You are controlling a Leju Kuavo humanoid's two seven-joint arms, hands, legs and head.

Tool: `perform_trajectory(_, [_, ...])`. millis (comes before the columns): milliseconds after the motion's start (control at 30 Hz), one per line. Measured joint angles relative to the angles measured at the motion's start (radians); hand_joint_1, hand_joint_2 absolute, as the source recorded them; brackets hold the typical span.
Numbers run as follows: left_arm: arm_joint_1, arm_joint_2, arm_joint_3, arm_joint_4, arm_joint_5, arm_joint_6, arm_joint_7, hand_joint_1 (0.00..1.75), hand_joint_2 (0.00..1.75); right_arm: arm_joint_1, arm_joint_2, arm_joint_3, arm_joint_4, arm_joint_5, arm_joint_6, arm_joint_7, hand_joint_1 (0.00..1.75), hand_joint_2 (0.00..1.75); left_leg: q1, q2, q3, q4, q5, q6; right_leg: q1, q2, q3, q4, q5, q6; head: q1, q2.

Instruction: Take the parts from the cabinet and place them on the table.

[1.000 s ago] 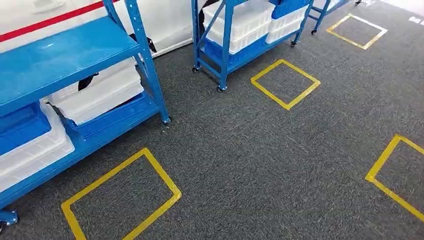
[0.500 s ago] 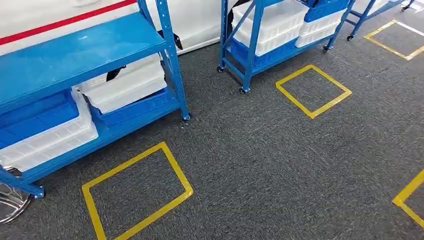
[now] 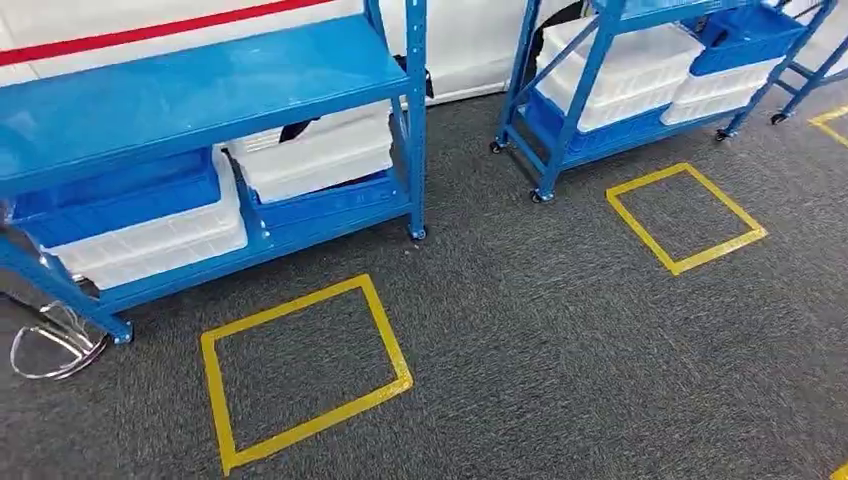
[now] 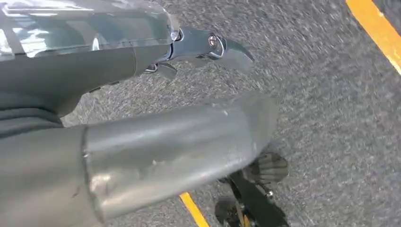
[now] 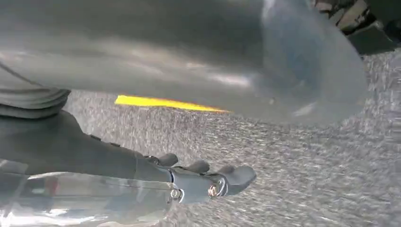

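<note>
A blue wheeled cabinet [image 3: 200, 90] stands at the left of the head view, its lower shelf stacked with white bins [image 3: 150, 240] and blue bins [image 3: 115, 195], presumably where the task's parts are kept, though no part can be made out inside them. The curved metal base of a stand lies on the carpet beside the cabinet's near foot. Directly in front, a yellow taped square [image 3: 300, 365] marks the grey carpet [image 3: 560, 340], likely a standing spot for reaching the shelves. Farther right, a second blue cabinet [image 3: 640, 80] holds more white and blue bins behind a second yellow square [image 3: 685, 215].

In the wrist views both arms hang toward the floor. The left hand [image 4: 208, 47] holds nothing, its dark fingers stretched out straight over the carpet. The right hand [image 5: 208, 177] is likewise empty, fingers extended and only slightly bent. The hanging arms suit a robot on the move rather than reaching; by this reading the task is at its start, with no part yet taken and no table in sight.
</note>
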Motion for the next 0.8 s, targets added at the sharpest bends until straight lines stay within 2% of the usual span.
perform_trajectory(33, [-0.003,0.000,0.000,0.000,0.000,0.000,0.000,0.00,0.00,0.003,0.000,0.000,0.000,0.000,0.000,0.001,0.00,0.00,-0.001,-0.011,-0.003,0.000,0.002,0.003,0.000,0.018,-0.038,0.077,-0.041,0.000,0.002,0.000])
perform_trajectory(67, [-0.005,0.000,0.000,0.000,0.000,0.000,0.000,0.00,0.00,0.007,0.000,0.000,0.001,0.000,0.000,0.002,0.00,0.00,-0.002,-0.026,-0.005,0.001,0.003,0.004,0.000,0.025,-0.083,0.165,-0.078,0.001,0.002,0.000])
perform_trajectory(100, [-0.005,0.000,0.000,0.000,0.000,0.000,0.000,0.00,0.00,0.009,-0.001,0.000,0.001,0.001,0.000,0.002,0.00,0.00,-0.002,-0.041,-0.006,0.002,0.003,0.004,0.001,0.028,-0.116,0.224,-0.090,0.001,0.003,0.000])
perform_trajectory(133, [-0.003,0.000,0.000,0.000,0.000,0.000,0.002,0.00,0.00,0.011,-0.001,0.000,0.001,0.002,0.000,0.002,0.00,0.00,-0.003,-0.054,-0.005,0.003,0.003,0.004,0.000,0.028,-0.125,0.233,-0.075,0.001,0.002,0.000])
perform_trajectory(167, [-0.001,0.000,0.000,0.000,-0.002,-0.002,0.002,0.00,0.00,0.012,-0.001,0.000,0.002,0.002,0.000,0.003,0.00,0.00,-0.002,-0.069,-0.004,0.004,0.002,0.003,0.000,0.029,-0.113,0.196,-0.036,-0.001,0.003,0.000])
perform_trajectory(200, [-0.001,0.000,0.000,0.000,-0.002,-0.002,0.003,0.00,0.00,0.012,-0.001,0.001,0.002,0.003,0.000,0.004,0.00,0.00,-0.002,-0.084,-0.002,0.006,0.001,0.002,-0.001,0.032,-0.083,0.125,0.013,-0.003,0.002,0.000])
perform_trajectory(233, [-0.002,-0.001,0.000,0.000,-0.002,-0.002,0.003,0.00,0.00,0.012,-0.002,0.001,0.002,0.003,0.000,0.005,0.00,0.00,-0.002,-0.097,-0.001,0.008,0.000,0.000,-0.002,0.044,-0.044,0.035,0.062,-0.007,0.003,0.000])
perform_trajectory(267, [-0.002,-0.002,0.000,0.000,-0.002,-0.002,0.003,0.00,0.00,0.012,-0.002,0.001,0.002,0.003,0.000,0.005,0.00,0.00,-0.001,-0.109,-0.003,0.011,-0.002,-0.003,-0.003,0.085,-0.011,-0.048,0.091,-0.012,0.003,0.000])
perform_trajectory(300, [-0.003,-0.002,0.000,0.000,-0.002,-0.002,0.003,0.00,0.00,0.011,-0.004,0.001,0.002,0.003,0.000,0.005,0.00,0.00,-0.008,-0.119,-0.009,0.021,-0.006,-0.012,-0.003,0.119,-0.007,-0.063,0.081,-0.010,0.003,0.000])
perform_trajectory(333, [-0.003,-0.002,0.000,0.000,-0.003,-0.002,0.005,0.00,0.00,0.010,-0.004,0.001,0.002,0.003,0.000,0.005,0.00,0.00,-0.005,-0.130,-0.014,0.018,-0.002,-0.017,-0.002,0.100,-0.009,-0.060,0.083,-0.011,0.003,0.000])
perform_trajectory(367, [-0.002,-0.002,0.000,0.000,-0.003,-0.002,0.005,0.00,0.00,0.009,-0.004,0.001,0.002,0.003,0.000,0.006,0.00,0.00,-0.002,-0.138,-0.018,0.015,-0.001,-0.023,0.002,0.093,-0.009,-0.060,0.082,-0.013,0.002,0.000])
perform_trajectory(400, [0.000,-0.002,0.000,0.000,-0.003,-0.002,0.005,0.00,0.00,0.007,-0.005,0.002,0.002,0.003,0.000,0.006,0.00,0.00,0.000,-0.149,-0.020,0.011,0.002,-0.031,0.004,0.083,-0.007,-0.061,0.082,-0.018,0.004,0.000])
perform_trajectory(433, [0.003,0.000,0.000,0.000,-0.003,-0.002,0.005,0.00,0.00,0.006,-0.004,0.003,0.002,0.003,0.000,0.006,0.00,0.00,-0.003,-0.160,-0.020,0.011,0.002,-0.038,-0.005,0.069,-0.004,-0.072,0.088,-0.026,0.003,0.000])
perform_trajectory(467, [0.004,-0.002,0.000,0.000,-0.003,-0.002,0.005,0.00,0.00,0.006,-0.003,0.004,0.002,0.003,0.001,0.006,0.00,0.00,-0.002,-0.115,-0.022,0.028,-0.011,-0.040,-0.006,0.054,-0.001,-0.078,0.091,-0.033,0.002,0.000])
perform_trajectory(500, [0.002,-0.002,0.000,0.000,-0.004,-0.002,0.005,0.00,0.00,0.007,-0.003,0.004,0.002,0.003,0.001,0.006,0.00,0.00,-0.005,-0.068,-0.043,0.072,-0.045,-0.043,-0.006,0.044,-0.001,-0.079,0.091,-0.042,-0.007,0.000])
perform_trajectory(533, [-0.003,-0.001,0.000,0.000,-0.004,0.000,0.005,0.00,0.00,0.011,-0.003,0.004,0.002,0.003,0.005,0.008,0.00,0.00,-0.003,-0.041,-0.078,0.147,-0.089,-0.049,-0.004,0.028,-0.001,-0.079,0.089,-0.045,-0.009,0.000])
perform_trajectory(567, [-0.006,-0.001,0.000,0.000,-0.005,0.000,0.005,0.00,0.00,0.013,-0.003,0.004,0.002,0.005,0.006,0.009,0.00,0.00,-0.001,-0.031,-0.117,0.231,-0.129,-0.053,-0.001,0.013,0.000,-0.079,0.088,-0.047,-0.008,0.000])
perform_trajectory(600, [-0.007,-0.001,0.000,0.000,-0.005,0.000,0.005,0.00,0.00,0.014,-0.003,0.004,0.002,0.006,0.007,0.011,0.00,0.00,0.001,-0.026,-0.148,0.298,-0.152,-0.057,0.000,-0.002,0.000,-0.078,0.086,-0.047,-0.008,0.000])
perform_trajectory(633, [-0.005,-0.001,0.000,0.000,-0.006,0.000,0.005,0.00,0.00,0.014,-0.003,0.004,0.002,0.008,0.007,0.011,0.00,0.00,0.003,-0.023,-0.158,0.323,-0.150,-0.060,0.001,-0.015,0.000,-0.077,0.085,-0.047,-0.008,0.000])
perform_trajectory(667, [-0.003,-0.001,0.000,0.000,-0.006,0.000,0.005,0.00,0.00,0.013,-0.003,0.004,0.002,0.008,0.007,0.012,0.00,0.00,0.004,-0.021,-0.145,0.298,-0.127,-0.061,0.001,-0.027,0.001,-0.076,0.083,-0.045,-0.009,0.000])
perform_trajectory(700, [-0.003,-0.001,0.000,0.000,-0.006,0.000,0.005,0.00,0.00,0.012,-0.003,0.004,0.002,0.009,0.007,0.012,0.00,0.00,0.004,-0.017,-0.111,0.234,-0.089,-0.061,0.001,-0.038,0.004,-0.075,0.080,-0.043,-0.009,0.000])
perform_trajectory(733, [-0.003,0.000,0.000,0.000,-0.005,0.000,0.005,0.00,0.00,0.011,-0.003,0.005,0.002,0.009,0.008,0.013,0.00,0.00,0.004,-0.004,-0.060,0.138,-0.043,-0.058,0.000,-0.051,0.008,-0.073,0.077,-0.040,-0.009,0.000])
perform_trajectory(767, [-0.005,0.002,0.000,0.000,-0.005,0.000,0.003,0.00,0.00,0.011,-0.003,0.005,0.002,0.009,0.008,0.013,0.00,0.00,0.002,0.031,-0.009,0.045,-0.009,-0.053,0.001,-0.063,0.012,-0.071,0.072,-0.036,-0.009,0.000])
perform_trajectory(800, [-0.007,0.002,0.000,0.000,-0.005,0.000,0.003,0.00,0.00,0.011,-0.005,0.005,0.002,0.009,0.008,0.013,0.00,0.00,-0.007,0.059,-0.002,0.025,-0.023,-0.041,0.008,-0.072,0.015,-0.070,0.069,-0.030,-0.009,0.000])
